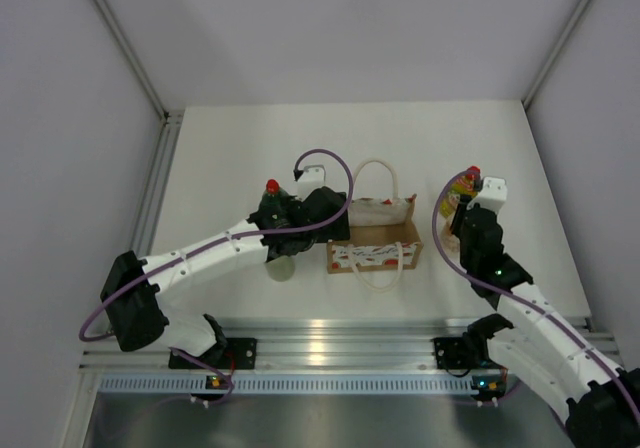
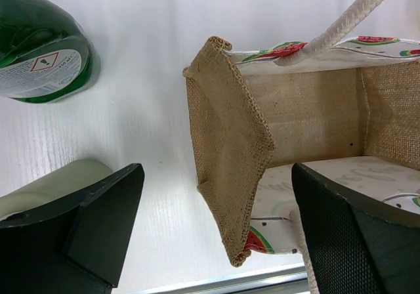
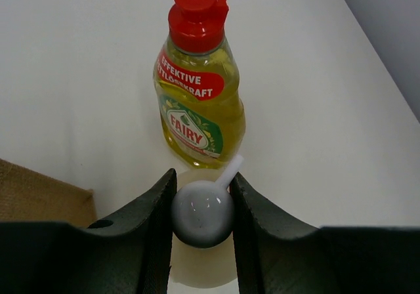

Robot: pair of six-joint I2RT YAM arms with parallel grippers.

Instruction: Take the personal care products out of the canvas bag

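— Canvas bag point(image 1: 372, 256)?
— On the tabletop point(image 1: 250, 148), left claw point(image 2: 216, 169) spread wide over its left wall.
— Bottles?
— Green bottle point(image 2: 46, 51) and pale bottle point(image 2: 52, 186) left of it; yellow bottle point(image 3: 199, 110) right, right claw point(image 3: 203, 178) clamped on the cream bottle point(image 3: 197, 268) beside it.

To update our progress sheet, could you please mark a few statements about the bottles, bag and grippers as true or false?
The right gripper is shut on the cream bottle: true.
The yellow bottle is inside the canvas bag: false, it stands on the table right of it.
The left gripper holds the green bottle: false, it is open and empty.
No bottle shows inside the bag: true.
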